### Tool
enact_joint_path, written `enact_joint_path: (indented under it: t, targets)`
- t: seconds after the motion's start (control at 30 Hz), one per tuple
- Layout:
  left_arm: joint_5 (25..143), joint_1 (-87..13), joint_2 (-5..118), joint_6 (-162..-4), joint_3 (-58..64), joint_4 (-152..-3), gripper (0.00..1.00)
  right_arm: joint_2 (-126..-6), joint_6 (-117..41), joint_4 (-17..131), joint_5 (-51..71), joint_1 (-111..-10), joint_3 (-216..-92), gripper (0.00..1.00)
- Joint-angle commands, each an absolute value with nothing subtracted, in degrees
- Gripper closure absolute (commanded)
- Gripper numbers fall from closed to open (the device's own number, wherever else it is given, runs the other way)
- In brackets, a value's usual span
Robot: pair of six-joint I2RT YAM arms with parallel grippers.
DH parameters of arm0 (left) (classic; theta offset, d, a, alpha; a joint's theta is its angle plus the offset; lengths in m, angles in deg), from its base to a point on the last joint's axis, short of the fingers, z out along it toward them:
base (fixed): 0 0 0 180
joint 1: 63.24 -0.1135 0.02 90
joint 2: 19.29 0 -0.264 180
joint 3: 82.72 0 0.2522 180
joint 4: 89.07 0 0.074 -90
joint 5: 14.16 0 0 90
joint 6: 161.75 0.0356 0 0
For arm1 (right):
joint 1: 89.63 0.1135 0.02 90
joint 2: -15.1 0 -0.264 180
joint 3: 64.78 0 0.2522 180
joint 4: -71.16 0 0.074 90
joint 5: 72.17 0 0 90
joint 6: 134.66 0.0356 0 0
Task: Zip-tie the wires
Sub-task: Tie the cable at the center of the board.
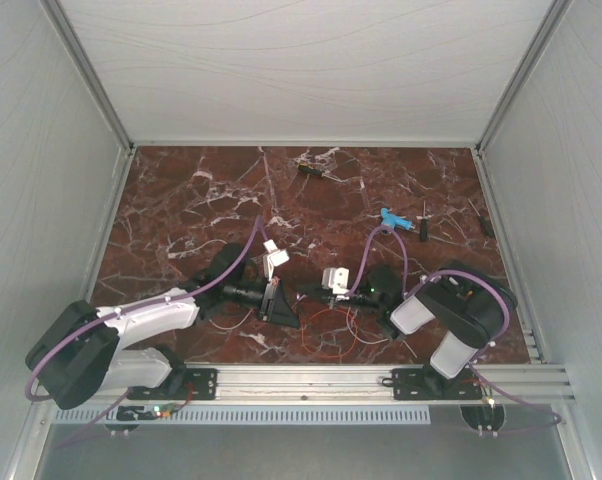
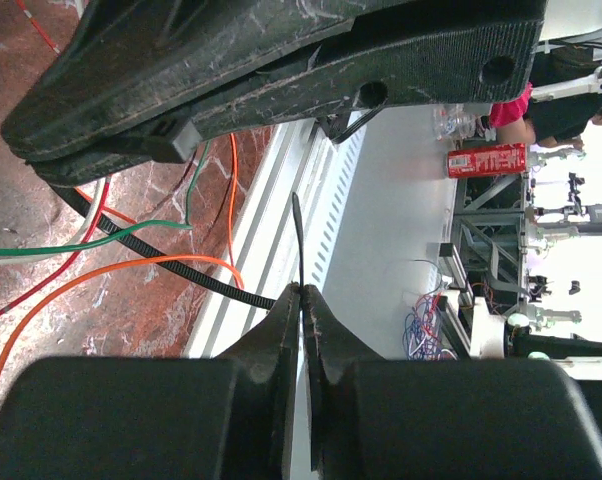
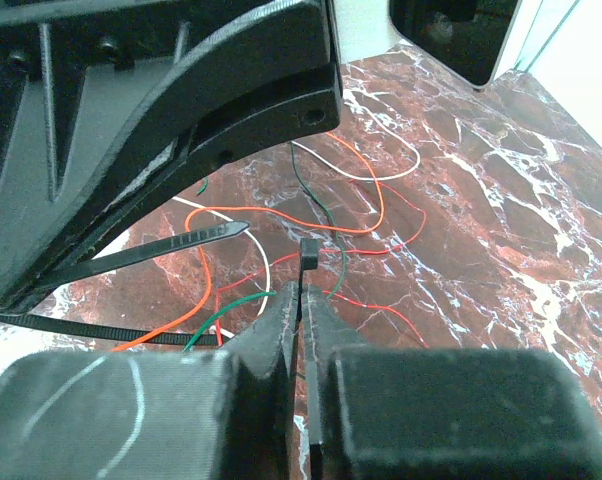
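The wires [image 1: 326, 335] lie in a loose tangle on the marble table [image 1: 181, 210] near its front edge, under both grippers. In the wrist views they are thin orange [image 2: 161, 262], red, white and green strands [image 3: 351, 228]. One black zip tie [image 2: 171, 262] runs beneath them. My left gripper [image 1: 274, 300] [image 2: 303, 290] is shut on the tie's thin tail, whose pointed tip [image 3: 221, 232] sticks out. My right gripper [image 1: 318, 292] [image 3: 303, 290] is shut on the tie just below its square head [image 3: 308, 255]. The two grippers face each other, close together.
A blue-handled tool [image 1: 391, 218] lies at the back right, with small dark items near it [image 1: 481, 225] and at the far middle [image 1: 311, 168]. An aluminium rail [image 1: 311, 380] runs along the front edge. White walls enclose the table on three sides.
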State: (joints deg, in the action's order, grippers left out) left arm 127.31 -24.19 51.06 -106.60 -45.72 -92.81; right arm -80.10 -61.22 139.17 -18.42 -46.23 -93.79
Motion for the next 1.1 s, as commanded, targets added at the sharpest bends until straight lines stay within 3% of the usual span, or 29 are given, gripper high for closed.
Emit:
enact_joint_path:
  t: [0.0,1.07]
  targets:
    - [128.9,-24.4,51.1,-108.0,-45.4,-95.3,1.00,-78.5,-62.4,150.6,-19.1,-45.9,-92.9,1.00]
    - [132.1,-24.6,50.0,-109.4,-45.6,-97.0,1.00,-72.9,-63.7,150.5,-18.7,-44.3,-90.6,1.00]
